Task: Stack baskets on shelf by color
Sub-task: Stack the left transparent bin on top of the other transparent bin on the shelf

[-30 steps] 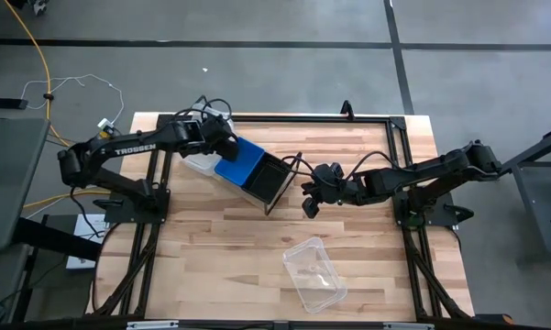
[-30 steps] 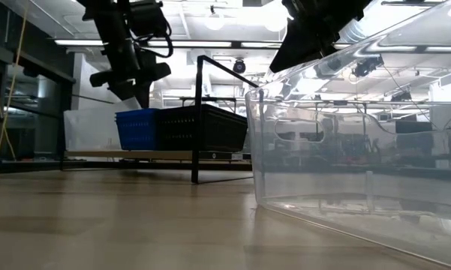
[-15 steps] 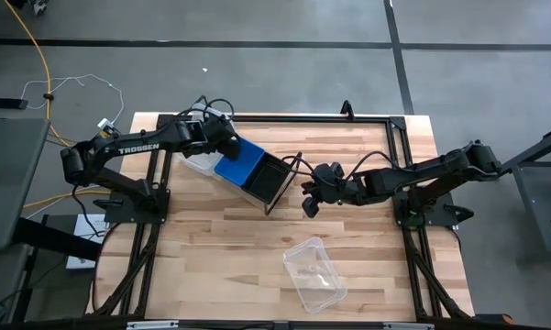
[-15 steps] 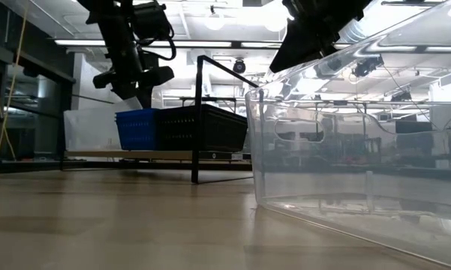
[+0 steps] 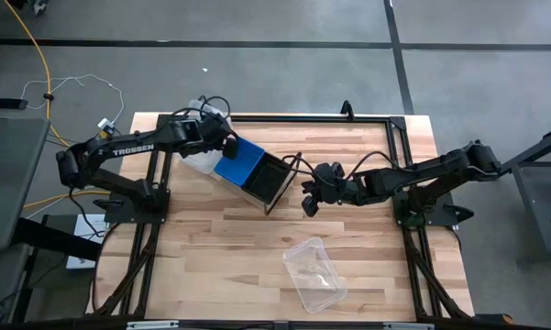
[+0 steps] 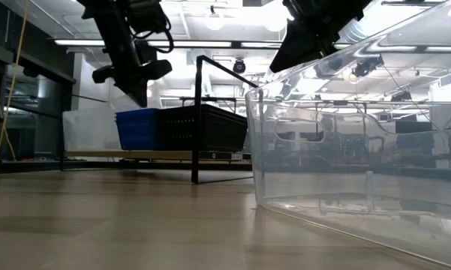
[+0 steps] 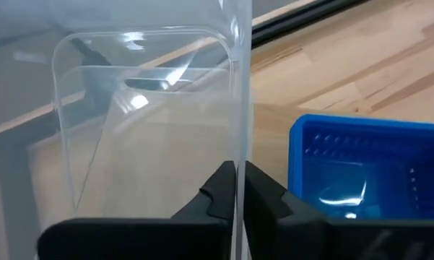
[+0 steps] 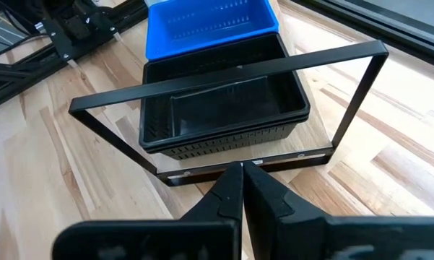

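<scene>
**Inspector:** High view, what differs?

**Operator:** I see the left gripper (image 5: 222, 144) at the shelf's far-left end, over the clear plastic basket (image 5: 199, 161) beside the blue rectangular plastic basket (image 5: 239, 165). A second ago its fingers stood apart; now they are clamped on the clear basket's wall. The right gripper (image 5: 308, 203), fingers together, has not moved.

**Inspector:** Low view?

**Operator:** The blue basket and black slatted basket (image 6: 202, 128) sit side by side on the wood-and-black-frame shelf (image 6: 199, 105). A second clear plastic basket (image 6: 360, 127) stands nearest the camera.

**Inspector:** Wrist views?

**Operator:** Left: fingers (image 7: 218, 193) pinch the clear wall. Right: fingers together, empty, facing the shelf.
</scene>
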Robot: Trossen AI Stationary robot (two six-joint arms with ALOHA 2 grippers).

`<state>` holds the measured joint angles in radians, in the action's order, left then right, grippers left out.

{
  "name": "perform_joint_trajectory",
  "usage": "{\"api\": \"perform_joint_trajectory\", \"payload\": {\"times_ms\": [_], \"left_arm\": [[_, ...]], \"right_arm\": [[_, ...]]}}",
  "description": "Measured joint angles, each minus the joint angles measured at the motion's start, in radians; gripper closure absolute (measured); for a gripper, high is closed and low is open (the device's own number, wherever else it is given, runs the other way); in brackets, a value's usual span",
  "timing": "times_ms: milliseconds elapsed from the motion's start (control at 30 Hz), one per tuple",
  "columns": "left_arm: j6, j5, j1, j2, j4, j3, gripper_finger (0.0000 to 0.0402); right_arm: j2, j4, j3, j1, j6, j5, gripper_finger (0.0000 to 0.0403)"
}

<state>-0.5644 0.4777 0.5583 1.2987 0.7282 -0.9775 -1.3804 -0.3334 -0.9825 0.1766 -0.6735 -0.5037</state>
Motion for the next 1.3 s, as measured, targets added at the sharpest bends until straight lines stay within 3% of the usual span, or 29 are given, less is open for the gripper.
{"api": "perform_joint_trajectory", "payload": {"times_ms": [200,533,667,867,1067,1300], "left_arm": [[0.0,-0.001,0.0,-0.02,-0.027,-0.011,0.0399],[0.122,0.023,0.0,-0.02,-0.017,-0.157,0.0401],[0.16,-0.015,0.003,-0.02,0.08,-0.263,0.0401],[0.151,-0.105,-0.004,-0.021,0.36,-0.435,0.0401],[0.044,-0.105,-0.023,-0.014,0.553,-0.45,0.0402],[-0.005,-0.101,-0.06,0.056,0.555,-0.424,0.0401]], "right_arm": [[0.0,-0.003,0.0,0.0,0.0,-0.001,0.0402],[0.0,-0.007,0.0,0.0,0.0,-0.001,0.0402],[0.0,-0.007,0.0,0.0,0.0,-0.002,0.0402],[0.0,-0.007,0.0,0.0,0.0,-0.002,0.0402],[0.0,-0.007,0.0,0.0,0.001,-0.003,0.0402],[0.0,-0.007,0.0,-0.021,0.001,-0.002,0.0402]]}}
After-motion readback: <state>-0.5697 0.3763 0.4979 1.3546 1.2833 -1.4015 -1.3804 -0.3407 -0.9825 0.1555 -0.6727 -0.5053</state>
